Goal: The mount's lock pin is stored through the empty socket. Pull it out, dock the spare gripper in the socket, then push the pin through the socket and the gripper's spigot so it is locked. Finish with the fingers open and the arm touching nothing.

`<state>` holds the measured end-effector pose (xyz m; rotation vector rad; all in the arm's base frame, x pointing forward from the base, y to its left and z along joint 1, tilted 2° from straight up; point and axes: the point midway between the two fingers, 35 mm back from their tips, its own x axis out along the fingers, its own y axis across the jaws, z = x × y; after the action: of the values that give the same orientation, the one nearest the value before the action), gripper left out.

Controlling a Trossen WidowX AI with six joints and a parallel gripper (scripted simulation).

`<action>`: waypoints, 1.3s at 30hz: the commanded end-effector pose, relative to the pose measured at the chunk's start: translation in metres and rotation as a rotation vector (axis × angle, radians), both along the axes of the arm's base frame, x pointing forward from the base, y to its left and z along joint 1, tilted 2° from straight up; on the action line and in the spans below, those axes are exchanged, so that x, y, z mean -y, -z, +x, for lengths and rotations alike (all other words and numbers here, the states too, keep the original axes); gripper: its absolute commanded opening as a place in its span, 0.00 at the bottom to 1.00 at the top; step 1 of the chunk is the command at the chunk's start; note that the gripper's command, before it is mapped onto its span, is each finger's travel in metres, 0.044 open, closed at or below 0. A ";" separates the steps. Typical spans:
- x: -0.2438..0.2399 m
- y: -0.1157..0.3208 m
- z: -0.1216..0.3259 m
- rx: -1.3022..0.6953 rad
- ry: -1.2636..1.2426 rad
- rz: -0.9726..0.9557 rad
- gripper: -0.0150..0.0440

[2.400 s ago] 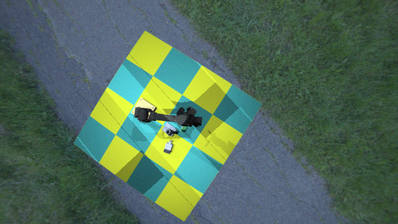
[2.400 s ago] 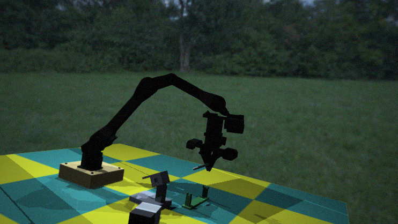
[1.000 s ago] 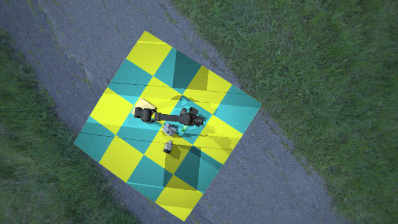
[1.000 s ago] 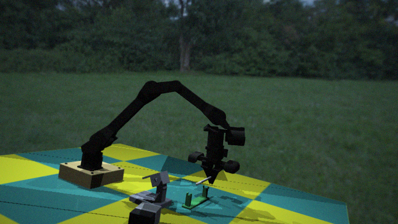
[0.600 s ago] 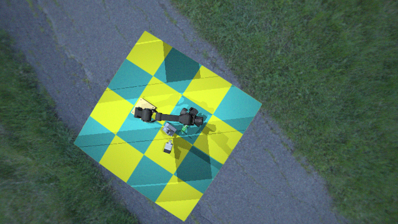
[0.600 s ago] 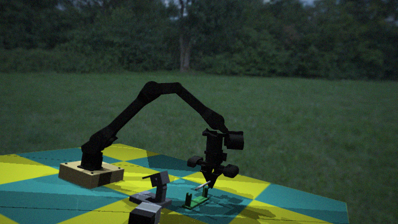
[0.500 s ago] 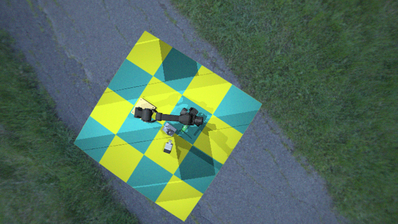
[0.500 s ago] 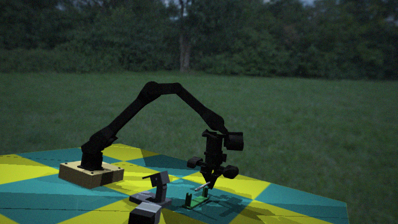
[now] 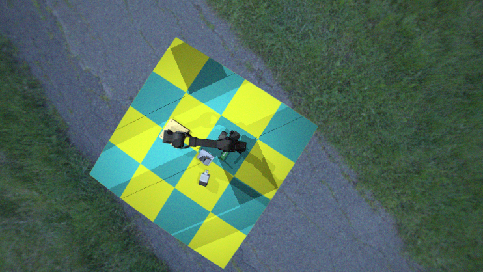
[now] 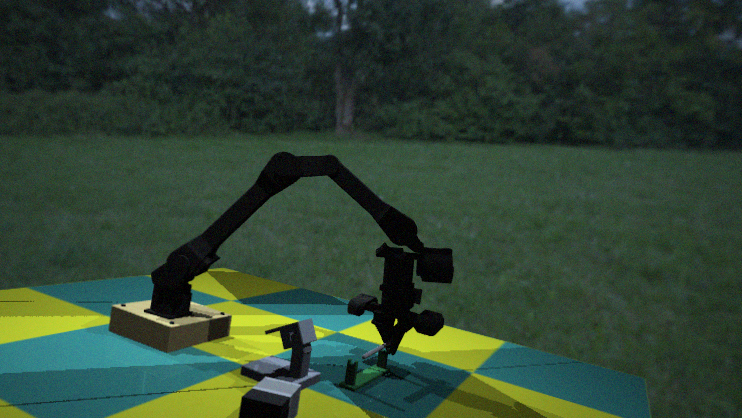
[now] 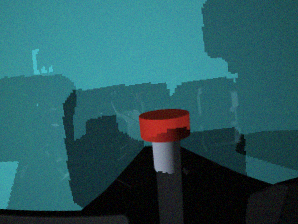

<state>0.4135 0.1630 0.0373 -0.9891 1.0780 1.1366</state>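
My gripper point(image 10: 390, 348) points down, shut on the lock pin point(image 10: 371, 352) point(image 11: 165, 157), a pale rod with a red head. The pin lies roughly level just above the green two-post cradle point(image 10: 363, 377) point(image 9: 223, 155). Its far end is close to the rear post; whether it touches is unclear. The grey mount point(image 9: 205, 157) point(image 10: 302, 358) stands beside the cradle, its tilted socket head on a short post with a thin dark rod sticking out. The spare gripper point(image 9: 204, 179) point(image 10: 271, 392), a grey and black block with a small spigot, lies apart from the mount. The socket's inside is hidden.
The arm's base point(image 9: 174, 125) point(image 10: 140, 328) is a wooden block at the far left of the mount. The arm arches high over to the cradle. The yellow and teal checkered table point(image 9: 216, 250) point(image 10: 586, 378) carries strong shadows.
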 end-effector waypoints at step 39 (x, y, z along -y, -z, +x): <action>0.003 -0.037 -0.008 -0.034 0.001 -0.011 0.59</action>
<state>0.4056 0.1599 0.0650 -0.9806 1.1157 1.1525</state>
